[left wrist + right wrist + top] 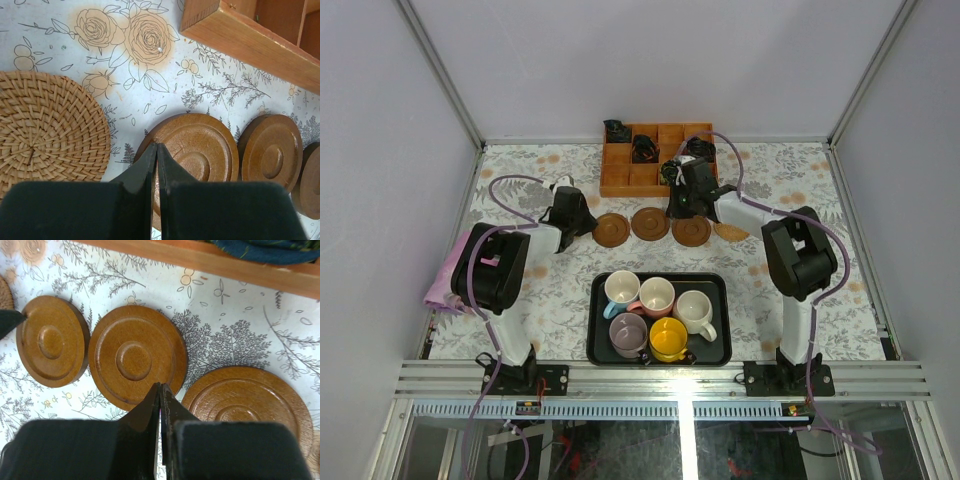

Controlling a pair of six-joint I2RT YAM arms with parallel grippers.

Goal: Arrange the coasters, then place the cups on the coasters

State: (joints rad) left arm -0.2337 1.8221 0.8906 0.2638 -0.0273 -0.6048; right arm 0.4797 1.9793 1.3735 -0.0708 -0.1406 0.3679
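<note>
Looking from above, you have three dark brown coasters [650, 223] in a row just below the orange grid box [655, 158], in the upper middle of the frame. One tan woven coaster [47, 132] lies at the left of the left wrist view, near the closest brown one. A second tan coaster [731, 232] peeks out at the row's right end, partly under the right arm. By my judgement the arranging is close to done, with perhaps some spacing left to tidy. The cups [656, 297] are the larger job ahead: all five stand in the black tray [712, 288] at lower centre, none on a coaster. Your left gripper [156, 150] is clenched on nothing, poised over the leftmost brown coaster. Your right gripper [161, 390] is likewise clenched and empty, over the middle one's edge.
</note>
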